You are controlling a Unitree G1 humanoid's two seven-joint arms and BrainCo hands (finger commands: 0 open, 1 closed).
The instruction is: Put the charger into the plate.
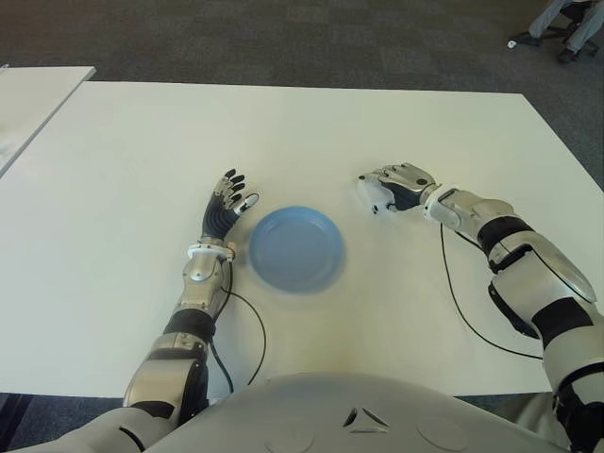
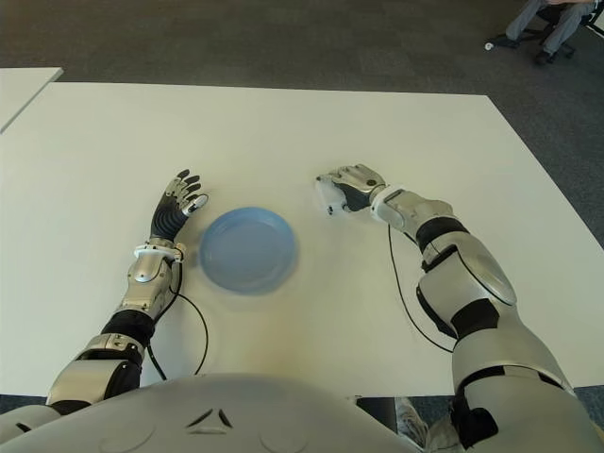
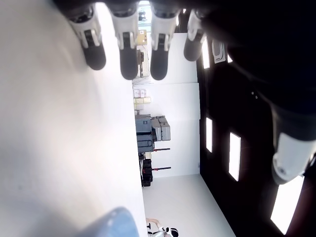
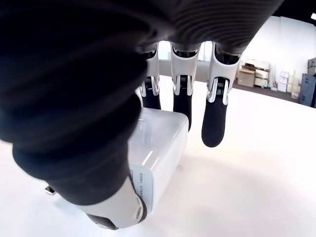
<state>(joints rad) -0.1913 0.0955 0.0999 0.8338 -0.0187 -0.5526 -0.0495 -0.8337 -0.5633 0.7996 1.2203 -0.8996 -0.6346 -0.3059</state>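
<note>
A white block charger [image 1: 369, 193] sits on the white table [image 1: 283, 132], to the right of the blue plate [image 1: 294, 247] and a little farther back. My right hand [image 1: 394, 185] is curled over it. In the right wrist view the thumb presses the charger's [image 4: 158, 148] near side and the fingers [image 4: 215, 123] reach down behind its far side. The plate holds nothing. My left hand [image 1: 226, 203] shows just left of the plate, with its fingers spread and nothing in them.
A black cable [image 1: 462, 302] trails across the table from my right wrist. Another white table [image 1: 38, 94] stands at the far left. A person's legs and a chair [image 1: 566, 24] show on the carpet at the far right.
</note>
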